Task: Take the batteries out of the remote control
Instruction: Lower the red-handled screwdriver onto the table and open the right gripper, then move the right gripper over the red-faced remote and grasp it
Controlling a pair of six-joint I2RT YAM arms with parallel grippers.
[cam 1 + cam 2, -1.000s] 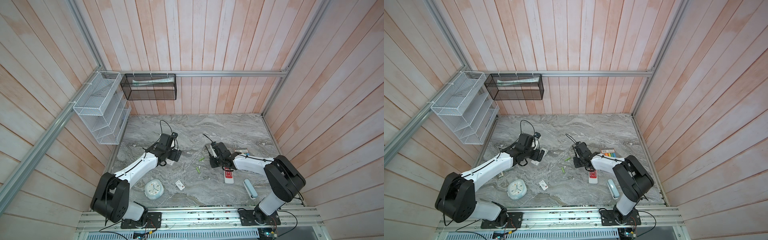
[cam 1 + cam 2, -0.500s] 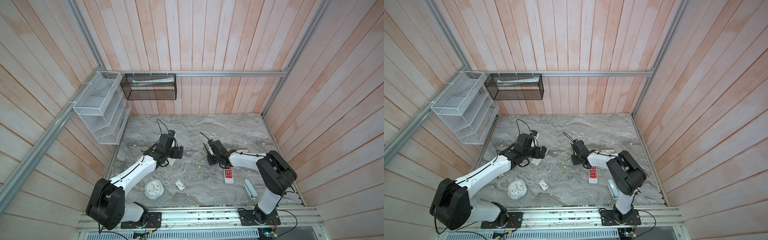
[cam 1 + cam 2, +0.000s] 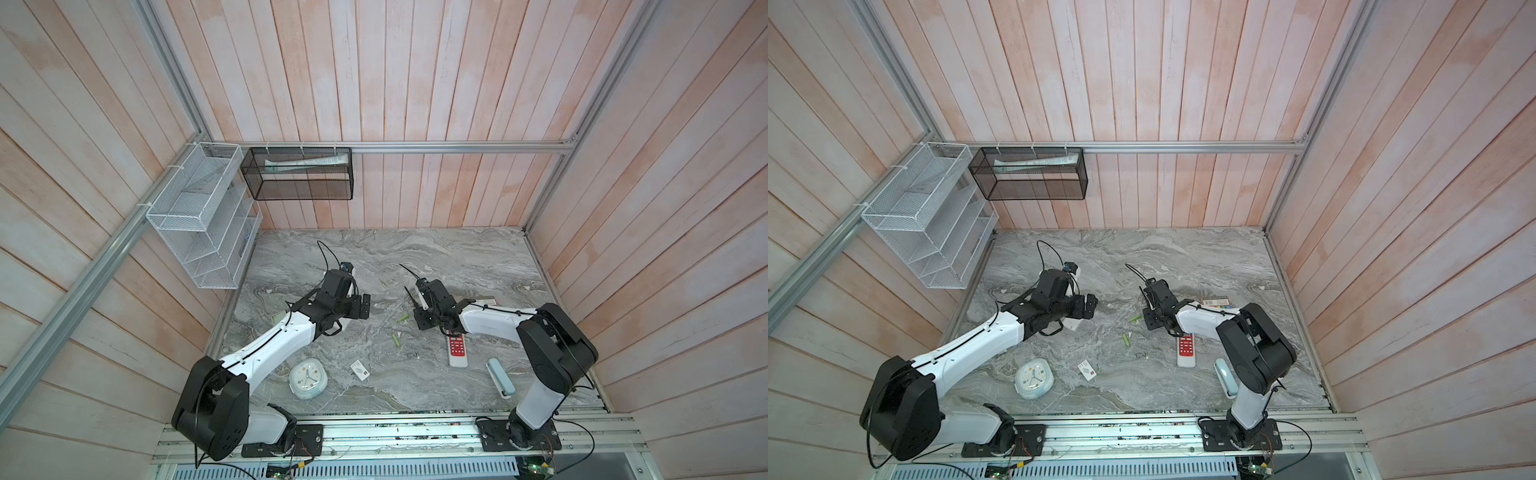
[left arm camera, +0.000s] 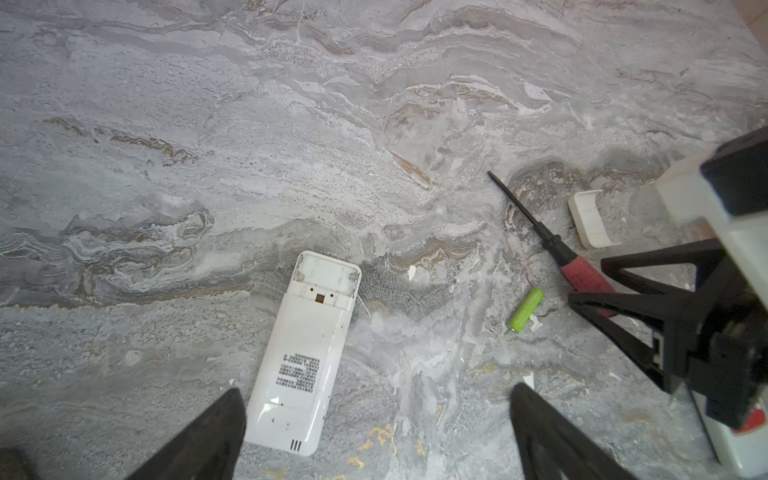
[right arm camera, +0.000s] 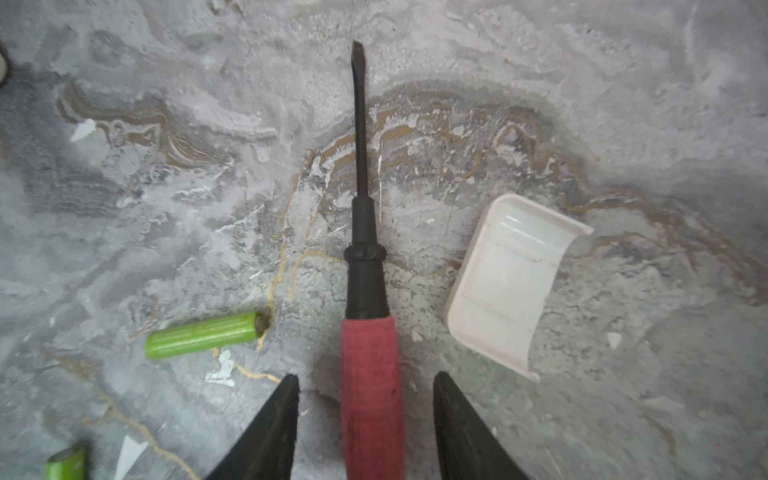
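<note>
- Lying loose on the marble table [image 3: 457, 257], two batteries [image 3: 402, 319] sit between the arms in both top views, outside the remote and apart from each other.
- In the right wrist view one battery [image 5: 203, 334] rests just beside the screwdriver [image 5: 365, 266] handle without touching it. A second battery [image 5: 66, 461] is cut off by the frame edge.
- The right gripper [image 5: 366, 376] is parted. Its fingers [image 5: 274, 424] stand either side of the red handle with table showing in both gaps, so nothing is clamped.
- The screwdriver lies flat, with its blade pointing away from that gripper.
- A white curved cover [image 5: 511, 282] lies hollow side up across the screwdriver from the battery, apart from the shaft.
- The left gripper [image 4: 376, 390] is spread wide and holds nothing.
- The remote [image 4: 305, 353], white and back side up, lies just beside one left finger [image 4: 208, 436]. I cannot tell whether they touch.
- Its battery bay, at the end away from the left gripper, is uncovered.
- A red remote [image 3: 457, 351] lies buttons up by the right arm.
- A clock [image 3: 307, 378] lies near the left arm's base.
</note>
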